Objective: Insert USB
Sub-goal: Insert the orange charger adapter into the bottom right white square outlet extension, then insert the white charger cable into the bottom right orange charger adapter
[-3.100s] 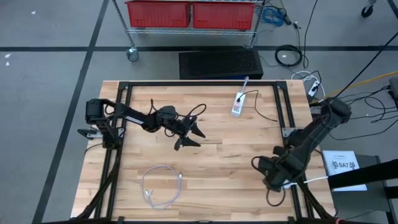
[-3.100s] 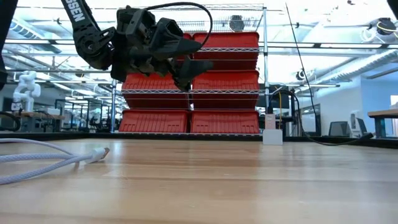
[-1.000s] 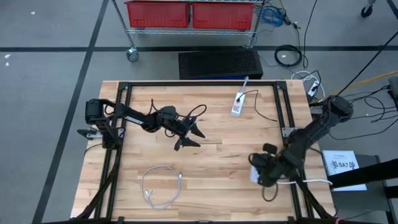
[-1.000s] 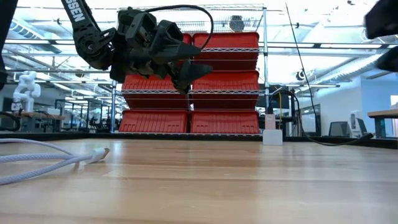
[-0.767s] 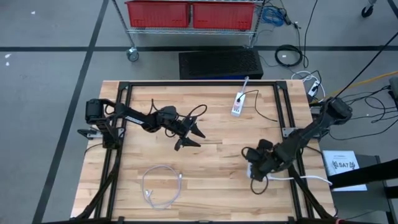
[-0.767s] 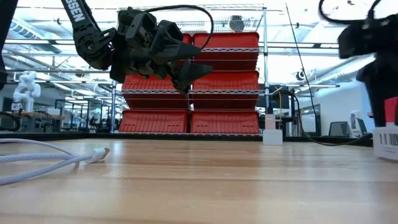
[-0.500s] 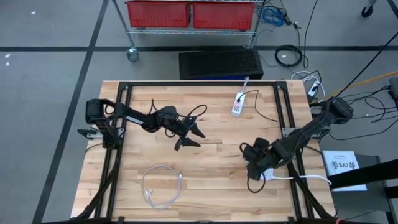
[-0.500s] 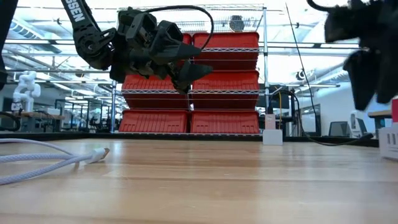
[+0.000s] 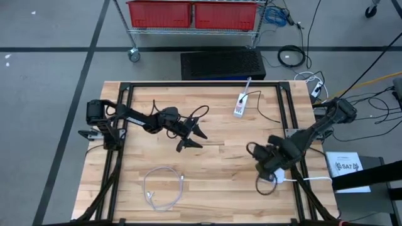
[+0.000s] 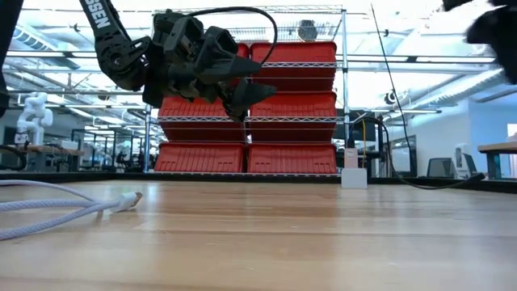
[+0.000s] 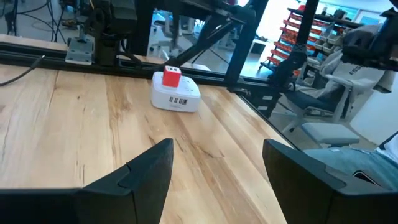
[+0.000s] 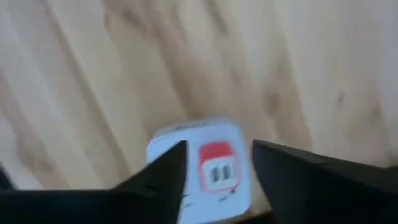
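Two grippers, both spread and empty: the left gripper (image 9: 191,136) hovers mid-table, the right gripper (image 9: 264,168) over the charger (image 12: 202,169), cable (image 9: 162,188) unplugged, insertion not started.

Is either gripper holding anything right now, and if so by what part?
Nothing is held. The left gripper hangs open and empty above the table; the right gripper is open over the white charger block, its fingers straddling the red insert without gripping.
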{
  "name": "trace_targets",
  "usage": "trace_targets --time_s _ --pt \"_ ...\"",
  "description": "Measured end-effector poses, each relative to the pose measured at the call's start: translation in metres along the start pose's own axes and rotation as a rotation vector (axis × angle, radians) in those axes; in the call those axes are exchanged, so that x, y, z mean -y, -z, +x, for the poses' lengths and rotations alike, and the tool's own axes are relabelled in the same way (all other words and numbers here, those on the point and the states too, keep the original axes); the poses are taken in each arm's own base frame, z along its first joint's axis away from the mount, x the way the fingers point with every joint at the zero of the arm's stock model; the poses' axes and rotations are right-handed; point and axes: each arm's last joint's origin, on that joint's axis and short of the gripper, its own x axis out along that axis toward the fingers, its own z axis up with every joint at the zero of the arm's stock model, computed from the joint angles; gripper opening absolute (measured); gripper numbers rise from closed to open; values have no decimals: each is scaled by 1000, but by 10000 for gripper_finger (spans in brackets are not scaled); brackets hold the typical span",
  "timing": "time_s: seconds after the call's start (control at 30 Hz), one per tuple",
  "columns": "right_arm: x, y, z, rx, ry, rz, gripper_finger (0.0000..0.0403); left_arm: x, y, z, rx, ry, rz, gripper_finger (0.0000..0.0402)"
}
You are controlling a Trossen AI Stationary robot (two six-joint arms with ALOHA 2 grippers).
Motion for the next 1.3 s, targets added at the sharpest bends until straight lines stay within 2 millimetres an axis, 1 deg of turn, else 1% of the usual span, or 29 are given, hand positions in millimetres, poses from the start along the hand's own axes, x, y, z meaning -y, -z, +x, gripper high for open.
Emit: trace_targets --time_s 0.1,0.17,0.2,0.23,0.33,0.43,0.5,0.53,0.57,0.63,0.7,0.77,0.87,0.93,1.0,1.1,1.23,1.3 --pt "-10 20 3 -22 1 -1 88 0 1 0 -2 -27 17 246" --pt "-17 35 2 -25 -2 20 33 -1 2 1 -12 -63 27 231" --pt "-19 42 1 -21 -1 38 17 0 3 2 -17 -79 28 219" --pt "-22 50 0 -12 5 57 10 0 4 2 -23 -93 27 206" --pt "-26 73 -3 -21 22 116 11 0 5 2 -30 -107 21 153" --pt "-30 93 -5 -49 27 154 3 0 5 3 -29 -105 24 88" --pt "-31 103 -2 -62 45 176 2 0 5 3 -29 -103 28 40" --pt "-31 108 2 -71 58 188 2 0 5 3 -31 -95 29 21" --pt "-31 112 9 -83 58 196 1 1 5 3 -33 -82 22 11" --pt "-33 118 26 -115 24 208 1 4 5 2 -61 -71 2 9" --pt "-33 121 47 -134 -15 224 0 11 3 0 -111 -64 11 6" --pt "-31 121 66 -136 -48 243 0 21 1 -3 -178 -80 29 4" --pt "-28 114 86 -140 -119 280 0 41 -6 -11 -275 -109 44 4" --pt "-25 106 99 -124 -123 268 0 55 -10 -19 -333 -119 32 3" --pt "-21 95 104 -95 -137 261 0 69 -12 -26 -397 -117 9 3" --pt "-18 76 110 -86 -145 247 0 86 -7 -34 -515 -133 -39 3" --pt "-11 53 115 -48 -147 217 0 101 7 -34 -636 -136 -109 2" --pt "-8 44 116 -32 -152 199 0 107 12 -30 -665 -114 -108 2"
